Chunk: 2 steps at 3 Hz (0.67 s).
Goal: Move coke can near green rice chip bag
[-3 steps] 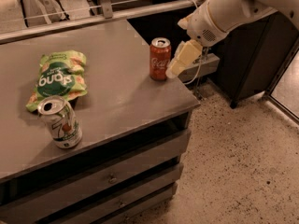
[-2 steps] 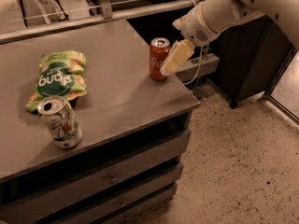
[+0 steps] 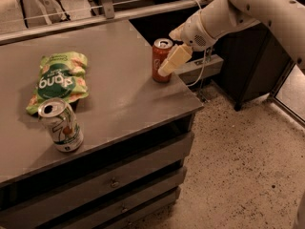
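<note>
The coke can (image 3: pixel 160 56) is a red-orange can with a silver top. It stands upright near the table's right edge. The green rice chip bag (image 3: pixel 58 80) lies flat at the left of the table, well apart from the can. My gripper (image 3: pixel 170 62) comes in from the upper right on a white arm. It is right against the can's right side, overlapping it in view. It does not hold the can yet.
A white-and-green can (image 3: pixel 61 126) stands near the table's front left, just in front of the bag. The grey table (image 3: pixel 124 104) has drawers below. A dark cabinet (image 3: pixel 248 66) and speckled floor lie to the right. A rail runs along the back.
My gripper has moved left and slightly down toward the coke can and now sits against its right side. The cans and the bag have not moved.
</note>
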Tool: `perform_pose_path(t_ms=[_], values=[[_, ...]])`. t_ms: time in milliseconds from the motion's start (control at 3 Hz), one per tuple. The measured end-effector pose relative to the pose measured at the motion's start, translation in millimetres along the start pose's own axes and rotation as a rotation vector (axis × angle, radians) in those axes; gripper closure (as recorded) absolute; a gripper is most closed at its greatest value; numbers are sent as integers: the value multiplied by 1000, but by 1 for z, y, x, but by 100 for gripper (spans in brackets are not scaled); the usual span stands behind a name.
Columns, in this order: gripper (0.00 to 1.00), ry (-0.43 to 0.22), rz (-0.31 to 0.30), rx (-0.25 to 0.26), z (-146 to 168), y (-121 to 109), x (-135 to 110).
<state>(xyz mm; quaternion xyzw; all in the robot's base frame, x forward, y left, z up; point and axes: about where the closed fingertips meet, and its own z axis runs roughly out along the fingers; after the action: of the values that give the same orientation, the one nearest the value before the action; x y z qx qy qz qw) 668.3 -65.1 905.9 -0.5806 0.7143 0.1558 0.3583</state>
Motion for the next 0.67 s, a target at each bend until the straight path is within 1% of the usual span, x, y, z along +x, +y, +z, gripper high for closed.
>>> perform_pose_path(t_ms=[667], values=[[65,0,-1,-9,5,2,-1]])
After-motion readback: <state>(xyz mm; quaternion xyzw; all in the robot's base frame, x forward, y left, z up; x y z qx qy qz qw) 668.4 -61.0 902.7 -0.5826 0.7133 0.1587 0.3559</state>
